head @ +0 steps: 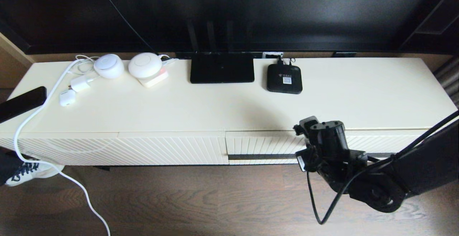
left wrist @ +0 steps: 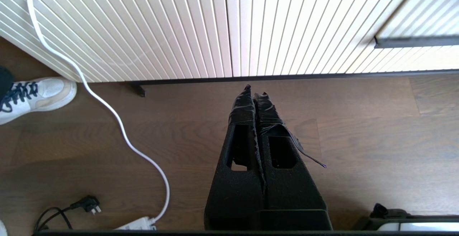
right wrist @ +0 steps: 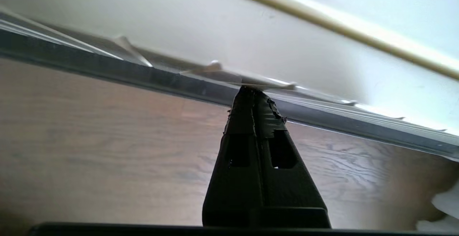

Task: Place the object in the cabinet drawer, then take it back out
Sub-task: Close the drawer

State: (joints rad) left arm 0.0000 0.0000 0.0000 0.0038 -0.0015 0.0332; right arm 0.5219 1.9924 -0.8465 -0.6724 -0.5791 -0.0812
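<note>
The black organizer box shows in no view. The cabinet drawer (head: 263, 144) is the cream ribbed front with a long dark handle bar (head: 261, 156), low on the cabinet's right half, and it looks pushed in. My right gripper (right wrist: 252, 90) is shut and holds nothing. Its tips rest against the ribbed drawer front (right wrist: 222, 72) right at the dark bar (right wrist: 143, 76). In the head view only that arm's wrist (head: 328, 139) shows, in front of the drawer. My left gripper (left wrist: 255, 90) hangs shut and empty over the wooden floor, before the cabinet.
On the cabinet top (head: 358, 92) lie a flat black router (head: 221, 71), a small black set-top box (head: 284, 79), two round white devices (head: 108, 65), chargers and a dark phone (head: 21, 103). A white cable (left wrist: 107, 107) trails to the floor beside a shoe (left wrist: 36, 96).
</note>
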